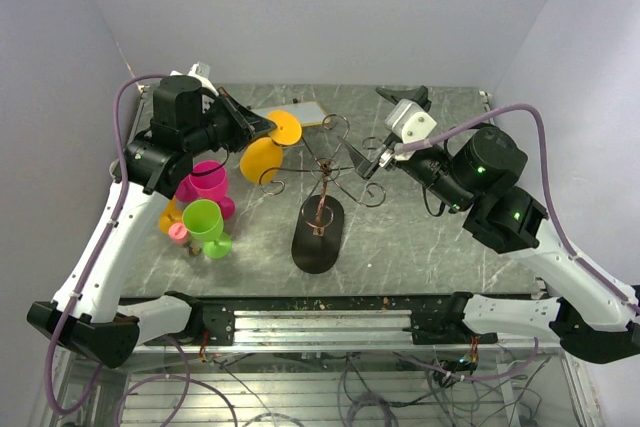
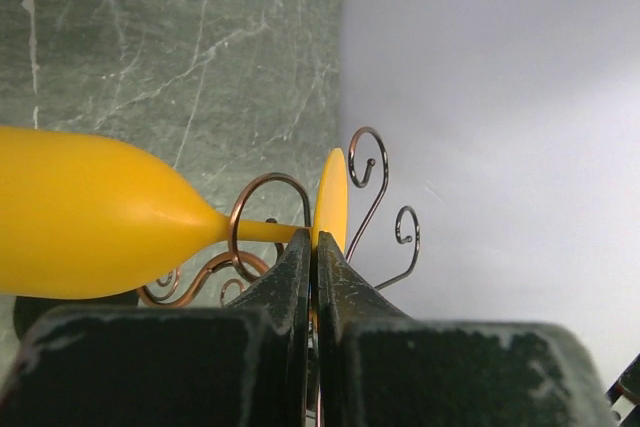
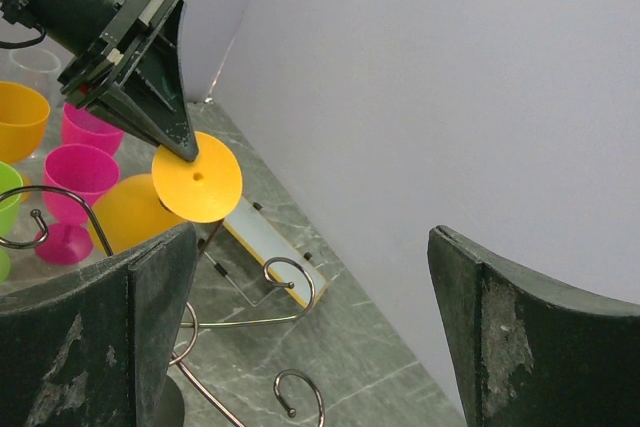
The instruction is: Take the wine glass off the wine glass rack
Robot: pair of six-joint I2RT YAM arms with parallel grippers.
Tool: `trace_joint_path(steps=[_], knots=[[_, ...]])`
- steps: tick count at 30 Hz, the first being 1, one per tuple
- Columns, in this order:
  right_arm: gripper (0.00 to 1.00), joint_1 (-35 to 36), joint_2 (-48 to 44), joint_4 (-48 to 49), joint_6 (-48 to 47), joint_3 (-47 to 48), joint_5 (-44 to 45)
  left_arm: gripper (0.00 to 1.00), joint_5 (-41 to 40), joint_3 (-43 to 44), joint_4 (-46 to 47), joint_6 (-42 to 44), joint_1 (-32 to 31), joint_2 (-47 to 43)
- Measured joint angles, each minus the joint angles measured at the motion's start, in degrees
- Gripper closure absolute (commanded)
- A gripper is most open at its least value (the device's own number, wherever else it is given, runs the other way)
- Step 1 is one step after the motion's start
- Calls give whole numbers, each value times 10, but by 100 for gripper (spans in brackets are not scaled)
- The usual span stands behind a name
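A yellow wine glass [image 1: 262, 159] hangs upside down with its stem through a curled hook arm of the wine glass rack [image 1: 322, 197], a thin wire stand on a black oval base [image 1: 317, 234]. My left gripper [image 1: 272, 127] is shut on the edge of the glass's round foot [image 2: 332, 202]; the bowl [image 2: 90, 212] points down and the hook [image 2: 232, 227] circles the stem. The right wrist view shows the foot [image 3: 197, 177] pinched by the left fingers [image 3: 165, 97]. My right gripper [image 1: 375, 162] is open and empty beside the rack's right-hand hooks [image 3: 290, 267].
Pink glasses [image 1: 208, 182], a green glass [image 1: 205, 222] and an orange one [image 1: 170, 217] stand at the left under my left arm. A white board with a yellow edge [image 1: 305, 112] lies at the back, near the rear wall.
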Motion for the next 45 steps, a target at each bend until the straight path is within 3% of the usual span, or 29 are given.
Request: trace_joint_path(steps=[17, 29, 39, 45], knots=[[2, 0, -18, -1, 2, 0, 5, 93, 19, -9, 55, -65, 0, 23], [2, 0, -29, -2, 9, -14, -6, 93, 76, -71, 78, -93, 0, -28], [2, 0, -37, 2, 16, -18, -13, 93, 28, -51, -42, -73, 0, -92], [2, 0, -35, 25, 100, -18, -6, 93, -102, 29, -166, -63, 0, -140]])
